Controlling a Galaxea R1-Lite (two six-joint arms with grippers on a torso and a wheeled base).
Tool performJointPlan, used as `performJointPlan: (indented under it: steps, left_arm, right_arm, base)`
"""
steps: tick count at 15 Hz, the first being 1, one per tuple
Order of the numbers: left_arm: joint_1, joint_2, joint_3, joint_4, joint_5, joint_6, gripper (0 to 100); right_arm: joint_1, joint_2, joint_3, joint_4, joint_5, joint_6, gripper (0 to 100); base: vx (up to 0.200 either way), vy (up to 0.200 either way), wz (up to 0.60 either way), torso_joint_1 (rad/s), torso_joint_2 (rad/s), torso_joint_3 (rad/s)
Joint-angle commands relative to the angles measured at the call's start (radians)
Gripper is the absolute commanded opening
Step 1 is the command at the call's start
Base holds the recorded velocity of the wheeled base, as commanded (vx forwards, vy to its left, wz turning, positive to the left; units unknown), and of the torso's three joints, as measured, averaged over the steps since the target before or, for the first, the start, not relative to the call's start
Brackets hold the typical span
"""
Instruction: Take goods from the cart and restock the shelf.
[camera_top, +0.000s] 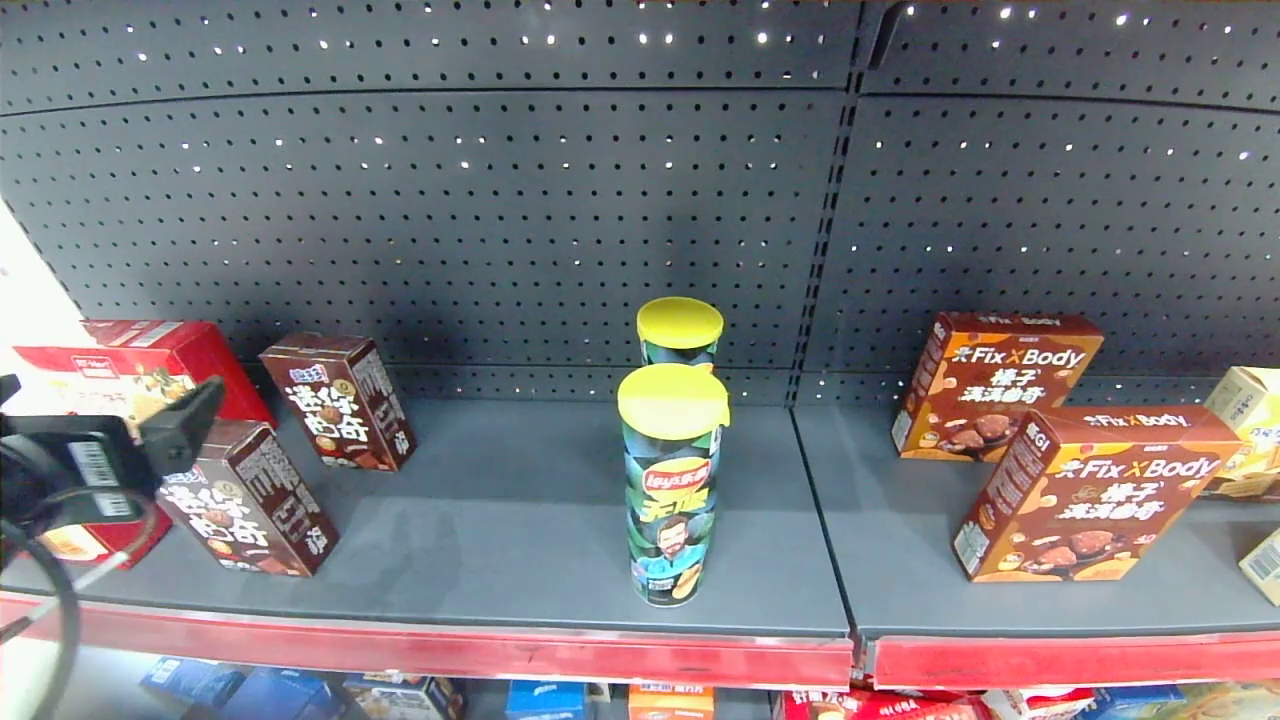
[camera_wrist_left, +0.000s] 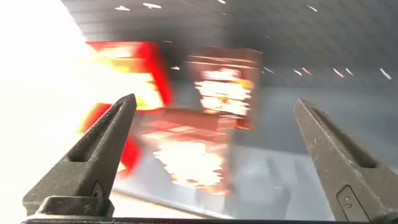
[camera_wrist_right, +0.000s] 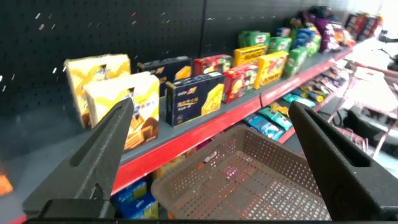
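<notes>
Two chip cans with yellow lids stand mid-shelf, one (camera_top: 672, 485) in front and the other (camera_top: 680, 330) behind it. My left gripper (camera_top: 185, 420) hovers at the shelf's left end, beside the front brown snack box (camera_top: 250, 500). In the left wrist view the left gripper (camera_wrist_left: 214, 162) is open and holds nothing, facing blurred brown boxes (camera_wrist_left: 221, 87) and a red box (camera_wrist_left: 127, 71). My right gripper (camera_wrist_right: 214, 162) is open and holds nothing, above a brown perforated cart basket (camera_wrist_right: 249, 180).
The grey shelf (camera_top: 520, 520) has a red front lip and a pegboard back. A second brown box (camera_top: 340, 400) and red boxes (camera_top: 140, 360) stand at the left, orange-brown boxes (camera_top: 1090, 490) at the right. Yellow boxes (camera_wrist_right: 121, 106) and dark boxes (camera_wrist_right: 193, 96) line the shelf beside the basket.
</notes>
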Motion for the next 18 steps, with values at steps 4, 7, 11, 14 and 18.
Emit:
performJointPlan:
  steps: [4, 7, 11, 14, 18]
  left_arm:
    - [0.245, -0.526, 0.298, 0.084, -0.002, -0.005, 100]
    - [0.284, -0.796, 0.472, 0.121, -0.006, -0.019, 100]
    - [0.236, -0.891, 0.490, 0.122, -0.045, -0.048, 100]
    - [0.268, -1.042, 0.516, 0.305, -0.043, -0.146, 100]
    - [0.270, -1.045, 0.516, 0.431, -0.151, -0.170, 100]
  right_arm:
    - [0.104, 0.010, -0.010, 0.007, 0.002, -0.135, 100]
    - [0.115, 0.032, -0.036, 0.005, -0.002, -0.138, 100]
    - [0.145, 0.018, -0.003, 0.051, 0.002, -0.146, 100]
    - [0.161, -0.040, 0.018, 0.097, -0.001, -0.147, 100]
    - [0.159, -0.040, 0.015, 0.192, 0.001, -0.149, 100]
  base:
    - [0.000, 0.000, 0.00, 0.000, 0.00, 0.000]
    - [0.000, 0.000, 0.00, 0.000, 0.00, 0.000]
    - [0.000, 0.000, 0.00, 0.000, 0.00, 0.000]
    - [0.000, 0.000, 0.00, 0.000, 0.00, 0.000]
    - [0.000, 0.000, 0.00, 0.000, 0.00, 0.000]
